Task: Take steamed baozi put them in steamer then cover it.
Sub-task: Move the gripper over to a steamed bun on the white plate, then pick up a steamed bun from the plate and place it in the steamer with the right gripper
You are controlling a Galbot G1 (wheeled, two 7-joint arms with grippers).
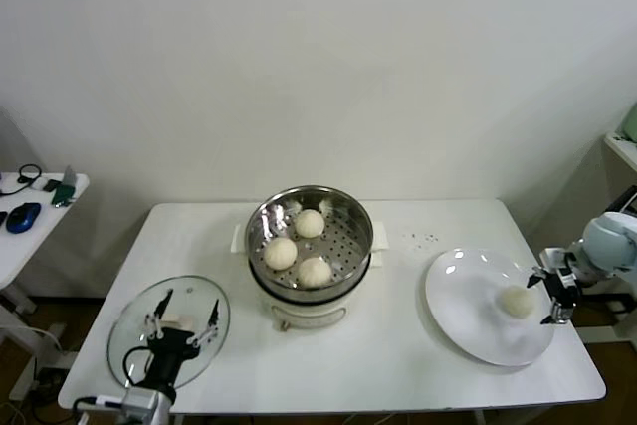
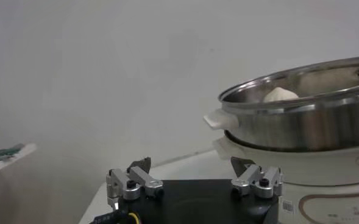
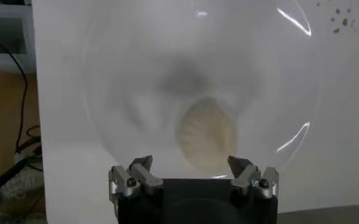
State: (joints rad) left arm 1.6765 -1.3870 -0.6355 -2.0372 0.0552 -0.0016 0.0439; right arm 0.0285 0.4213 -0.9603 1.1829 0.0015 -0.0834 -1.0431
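- My right gripper has its jaws spread wide with nothing between them — it sits at the right edge of the white plate, just beside the last baozi, fingertips near it but, as far as I can see, not touching.
- In the right wrist view that baozi lies just ahead of the open fingers, roughly centred between them, on the plate.
- My left gripper is open too, holding nothing — it hangs at the near left corner of the table, over the glass cover, which lies flat on the tabletop to the left of the steamer.
- From the left wrist I see both fingertips apart, with the steamer beyond them and one bun's top showing over the steel rim.
- The steamer stands in the middle of the table on its cream base, uncovered, with three baozi in the perforated basket — two toward me, one further back.
- A few dark specks lie on the table between steamer and plate.
- A side table at far left carries a blue mouse and some cables.
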